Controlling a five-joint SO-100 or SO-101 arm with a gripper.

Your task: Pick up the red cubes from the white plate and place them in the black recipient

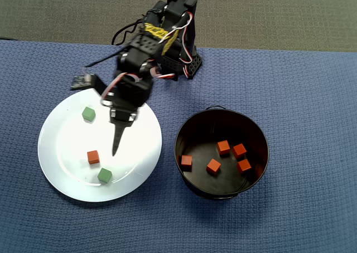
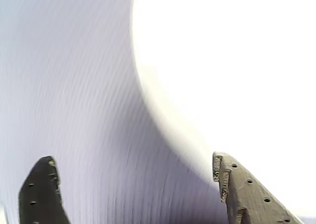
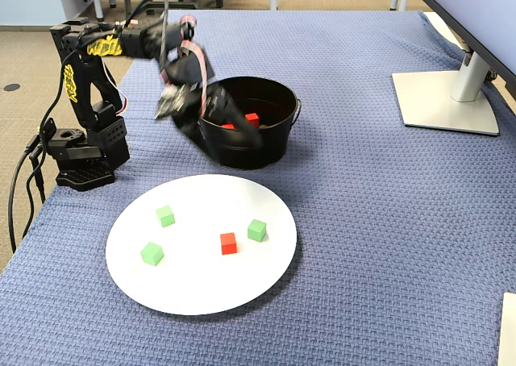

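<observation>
One red cube (image 1: 93, 156) (image 3: 229, 243) lies on the white plate (image 1: 61, 147) (image 3: 201, 285) among green cubes (image 1: 88, 114) (image 3: 165, 215). The black recipient (image 1: 177, 152) (image 3: 270, 144) stands beside the plate and holds several red cubes (image 1: 223, 147) (image 3: 251, 118). In the overhead view my gripper (image 1: 116, 149) points down over the plate, just right of the lone red cube. The fixed view shows the gripper (image 3: 234, 147) blurred in the air in front of the pot. In the wrist view the gripper (image 2: 132, 157) is open and empty, above blurred cloth and the plate's edge (image 2: 222, 61).
The arm's base (image 3: 81, 152) stands at the blue cloth's edge behind the plate. A monitor stand (image 3: 447, 100) sits at the far right of the fixed view. A green cube (image 3: 256, 230) lies right beside the red one.
</observation>
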